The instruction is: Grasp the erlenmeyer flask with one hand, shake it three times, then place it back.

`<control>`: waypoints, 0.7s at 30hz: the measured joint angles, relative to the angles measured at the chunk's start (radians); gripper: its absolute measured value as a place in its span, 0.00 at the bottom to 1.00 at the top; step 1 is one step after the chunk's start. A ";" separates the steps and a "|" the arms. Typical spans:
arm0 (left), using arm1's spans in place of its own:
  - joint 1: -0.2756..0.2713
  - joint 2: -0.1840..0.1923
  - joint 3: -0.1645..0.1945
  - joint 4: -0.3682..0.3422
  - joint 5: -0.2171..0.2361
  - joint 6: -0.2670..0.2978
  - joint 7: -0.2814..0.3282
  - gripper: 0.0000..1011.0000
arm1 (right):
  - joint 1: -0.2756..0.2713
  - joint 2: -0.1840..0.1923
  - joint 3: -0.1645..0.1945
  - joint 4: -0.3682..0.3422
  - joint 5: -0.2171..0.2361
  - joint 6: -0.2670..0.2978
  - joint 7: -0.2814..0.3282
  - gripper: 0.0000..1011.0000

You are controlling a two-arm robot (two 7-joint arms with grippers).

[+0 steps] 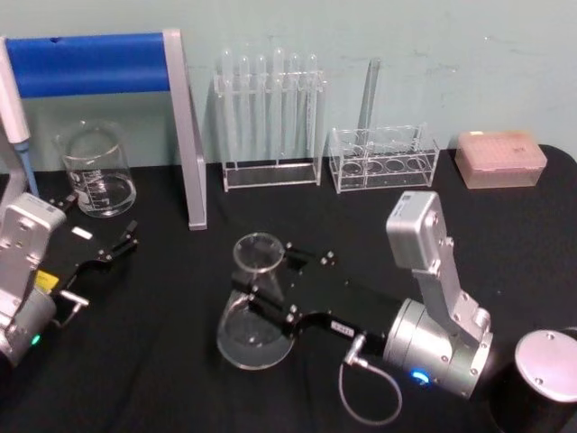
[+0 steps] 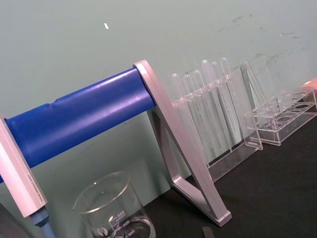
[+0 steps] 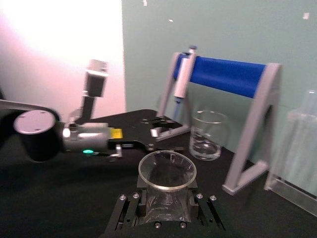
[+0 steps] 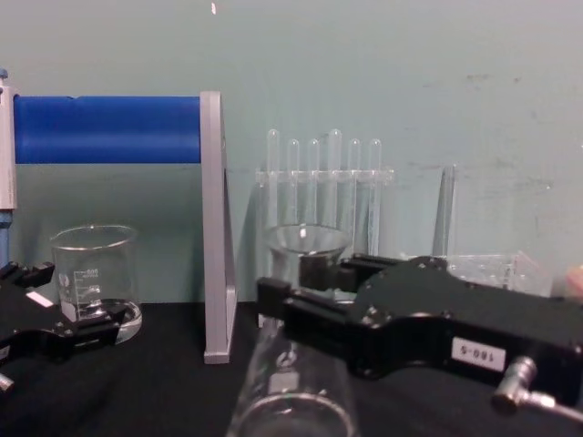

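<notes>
The erlenmeyer flask (image 1: 255, 336) is clear glass with a wide round base and a flared rim, held at the middle of the black table. My right gripper (image 1: 259, 287) reaches in from the right and is shut on its neck, one long black jaw on each side. The right wrist view looks down into the flask's rim (image 3: 167, 171) between those jaws. From the chest, the flask (image 4: 293, 391) is close in front with the gripper (image 4: 291, 278) across its neck. I cannot tell whether its base touches the cloth. My left gripper (image 1: 97, 257) rests open at the table's left side.
A glass beaker (image 1: 97, 171) stands at the back left beside a blue-barred pipette stand (image 1: 99, 63) holding a pipette (image 1: 13, 113). Behind the flask are a rack of test tubes (image 1: 270, 117), a lower clear rack (image 1: 383, 161) and a tip box (image 1: 500, 158). A silver-lidded black cylinder (image 1: 545, 365) is front right.
</notes>
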 joint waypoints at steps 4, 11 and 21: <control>0.000 0.000 0.000 0.000 0.000 0.000 0.000 0.99 | -0.006 0.011 -0.018 -0.018 0.007 0.000 0.016 0.44; 0.000 0.000 0.000 0.000 0.000 0.000 0.000 0.99 | -0.007 0.026 -0.039 -0.031 0.014 -0.001 0.028 0.44; 0.000 0.000 0.000 0.000 0.000 0.000 0.000 0.99 | 0.009 -0.005 0.020 0.018 0.007 -0.008 -0.069 0.44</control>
